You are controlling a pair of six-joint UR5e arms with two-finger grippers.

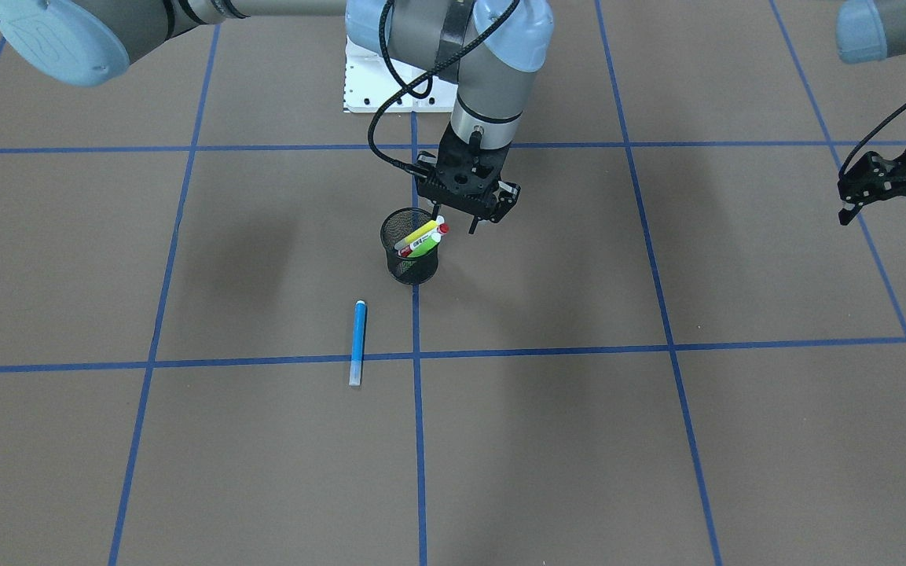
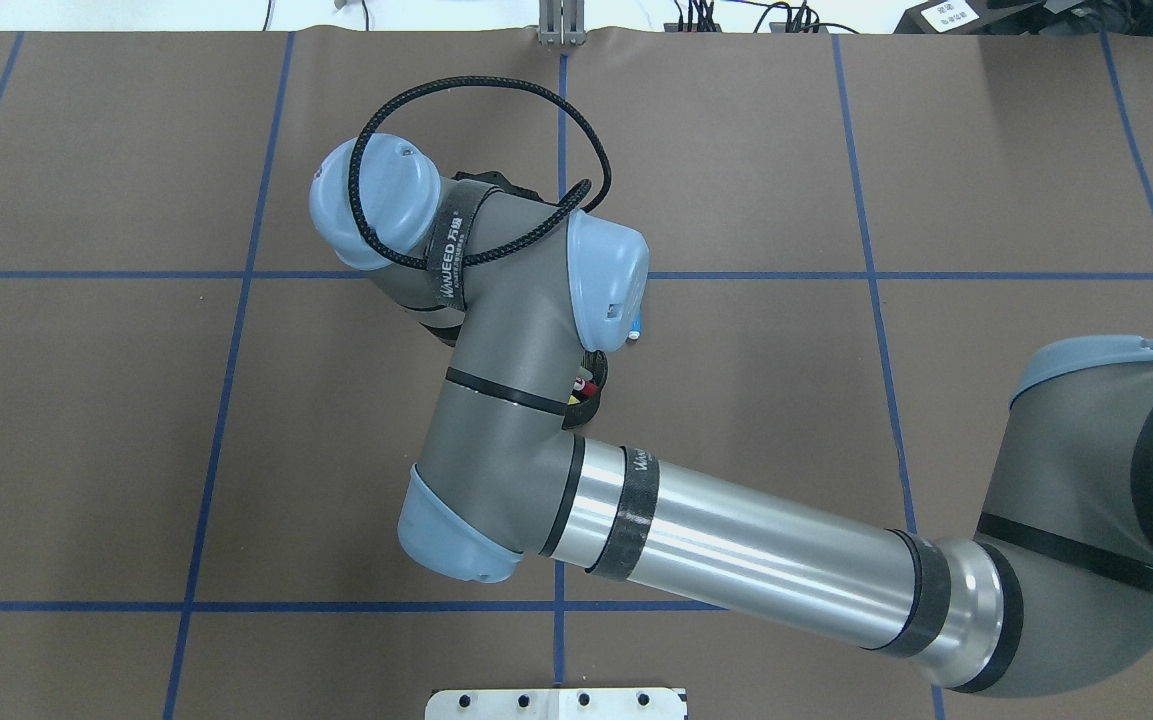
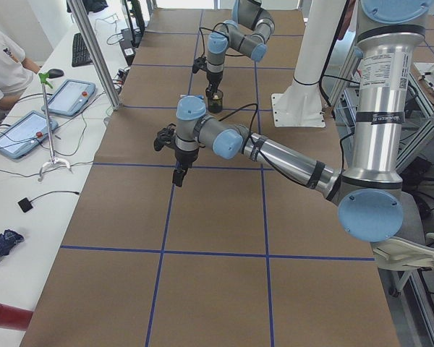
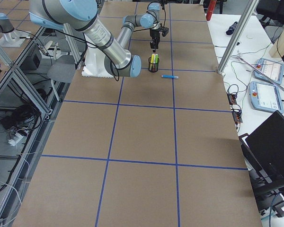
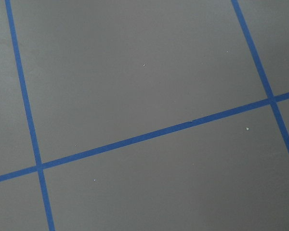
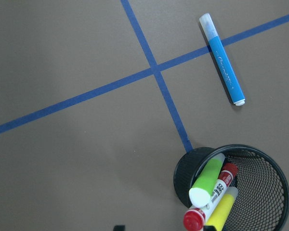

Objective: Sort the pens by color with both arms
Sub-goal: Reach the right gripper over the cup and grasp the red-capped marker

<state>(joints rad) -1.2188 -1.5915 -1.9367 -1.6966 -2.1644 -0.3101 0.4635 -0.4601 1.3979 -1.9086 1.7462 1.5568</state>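
A blue pen (image 1: pixel 358 342) lies flat on the brown table, in front of a black mesh cup (image 1: pixel 413 267); it also shows in the right wrist view (image 6: pixel 222 60). The cup (image 6: pixel 183 173) holds a yellow pen (image 1: pixel 419 234), a green pen (image 6: pixel 207 180) and a white pen with red caps (image 6: pixel 216 192), all leaning. My right gripper (image 1: pixel 456 218) hangs just above and beside the cup, open and empty. My left gripper (image 1: pixel 885 220) is open and empty, far off at its own side of the table. The left wrist view shows only bare table.
Blue tape lines (image 1: pixel 421 354) split the brown table into large squares. The white base mount (image 1: pixel 390 86) stands behind the cup. In the overhead view my right arm (image 2: pixel 736 540) covers most of the cup. Operators' tablets (image 3: pixel 65 97) lie on a side bench.
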